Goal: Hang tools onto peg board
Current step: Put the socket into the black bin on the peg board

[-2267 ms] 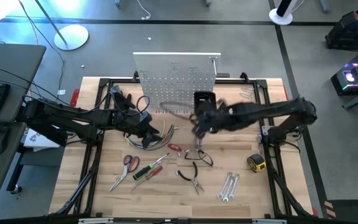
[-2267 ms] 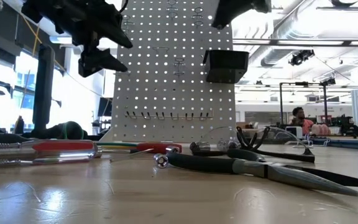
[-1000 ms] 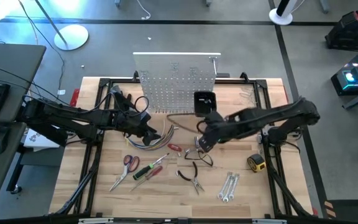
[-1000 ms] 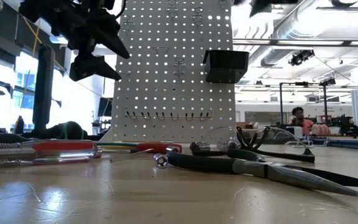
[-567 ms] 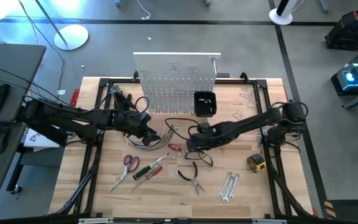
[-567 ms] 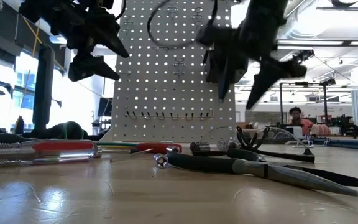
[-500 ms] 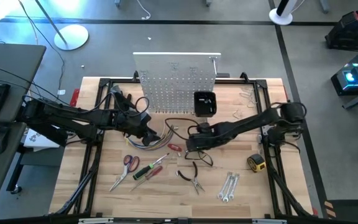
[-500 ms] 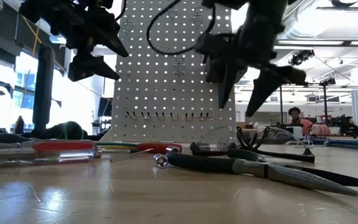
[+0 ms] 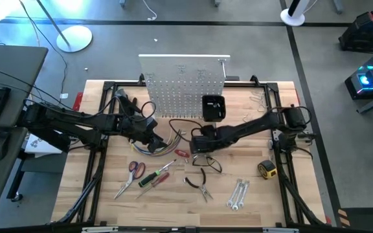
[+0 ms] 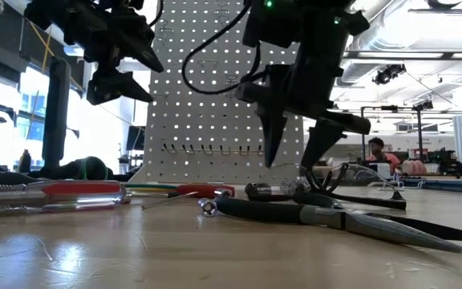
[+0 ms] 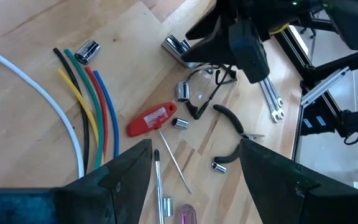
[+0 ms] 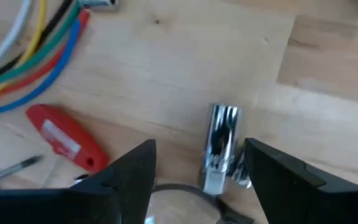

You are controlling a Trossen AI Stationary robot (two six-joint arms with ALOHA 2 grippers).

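The white peg board [image 9: 185, 81] stands upright at the table's far edge and carries a black bin [image 9: 213, 107]. My right gripper [image 12: 199, 149] is open and points steeply down, just above a short silver metal piece [image 12: 221, 146] that lies flat on the wood beside a red-handled screwdriver [image 12: 64, 144]. In the low view its fingertips [image 10: 273, 156] hang clear of the table. My left gripper [image 9: 157, 139] waits open above the coloured cables [image 11: 86, 106]. Scissors [image 9: 133, 171], black-handled pliers [image 9: 199, 184], wrenches [image 9: 238, 193] and a yellow tape measure [image 9: 267, 169] lie nearer the front.
Clear safety glasses [image 9: 209, 162] lie just in front of my right gripper. A green-and-black screwdriver [image 9: 154, 176] and a red one lie beside the scissors. The black metal frame [image 9: 102, 116] runs along the table's sides. A person [image 10: 385, 151] sits far behind the table.
My right gripper has come down from high in front of the peg board to just above the table, shifting toward the table's front edge and rolling its wrist. It now hangs over the silver piece. No tool has moved.
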